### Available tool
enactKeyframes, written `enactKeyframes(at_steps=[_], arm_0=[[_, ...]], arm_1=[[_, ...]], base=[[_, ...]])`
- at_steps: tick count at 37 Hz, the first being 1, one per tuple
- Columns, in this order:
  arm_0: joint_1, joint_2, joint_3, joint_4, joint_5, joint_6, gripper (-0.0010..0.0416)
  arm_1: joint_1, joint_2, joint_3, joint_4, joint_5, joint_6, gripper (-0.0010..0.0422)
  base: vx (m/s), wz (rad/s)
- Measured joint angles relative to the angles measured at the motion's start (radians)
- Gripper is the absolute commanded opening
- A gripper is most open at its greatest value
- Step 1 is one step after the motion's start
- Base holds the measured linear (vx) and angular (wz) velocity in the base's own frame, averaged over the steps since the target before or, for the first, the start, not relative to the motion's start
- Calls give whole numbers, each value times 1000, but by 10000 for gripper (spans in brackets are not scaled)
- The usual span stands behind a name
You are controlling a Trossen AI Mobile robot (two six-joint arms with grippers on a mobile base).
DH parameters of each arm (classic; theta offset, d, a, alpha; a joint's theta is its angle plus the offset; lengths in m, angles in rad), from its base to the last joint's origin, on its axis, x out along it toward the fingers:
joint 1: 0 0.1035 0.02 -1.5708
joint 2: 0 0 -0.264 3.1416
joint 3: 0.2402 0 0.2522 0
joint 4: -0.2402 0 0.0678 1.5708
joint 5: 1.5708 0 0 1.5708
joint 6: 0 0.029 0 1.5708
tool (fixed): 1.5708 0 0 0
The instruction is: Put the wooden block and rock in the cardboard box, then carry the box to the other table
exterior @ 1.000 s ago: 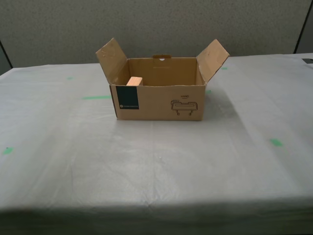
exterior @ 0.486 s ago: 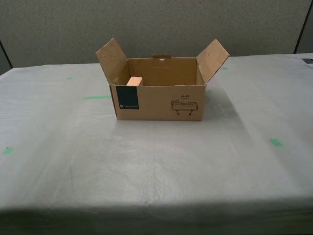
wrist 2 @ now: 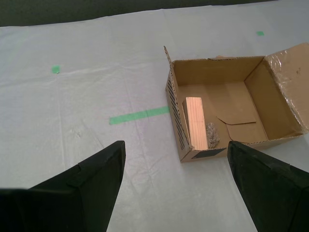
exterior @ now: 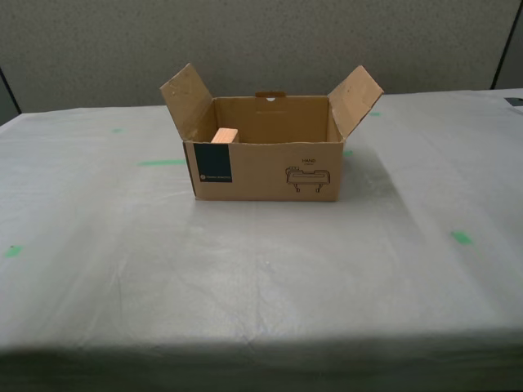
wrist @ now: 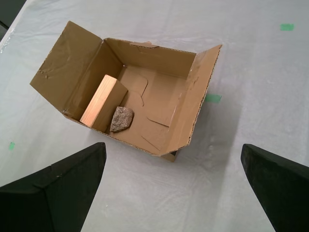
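The cardboard box stands on the other table, the one with the wrinkled light grey covering, its side flaps spread open. Inside it the wooden block leans on edge against one wall, and the rock lies beside it on the box floor. The block's top just shows over the front wall in the exterior view; the rock is hidden there. My first gripper hangs open above and apart from the box. My second gripper is open too, well clear of the box. Block and rock show there.
Green tape marks dot the table covering, with one at the exterior view's right and another at its left. A grey partition wall stands behind the table. No arm shows in the exterior view.
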Motion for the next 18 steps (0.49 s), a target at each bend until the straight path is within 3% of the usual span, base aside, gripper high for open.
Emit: enactKeyframes(at_steps=[18], arm_0=[[1, 0, 0, 0, 0, 0, 390]], arm_1=[[0, 0, 0, 0, 0, 0, 286]], base=[[0, 0]])
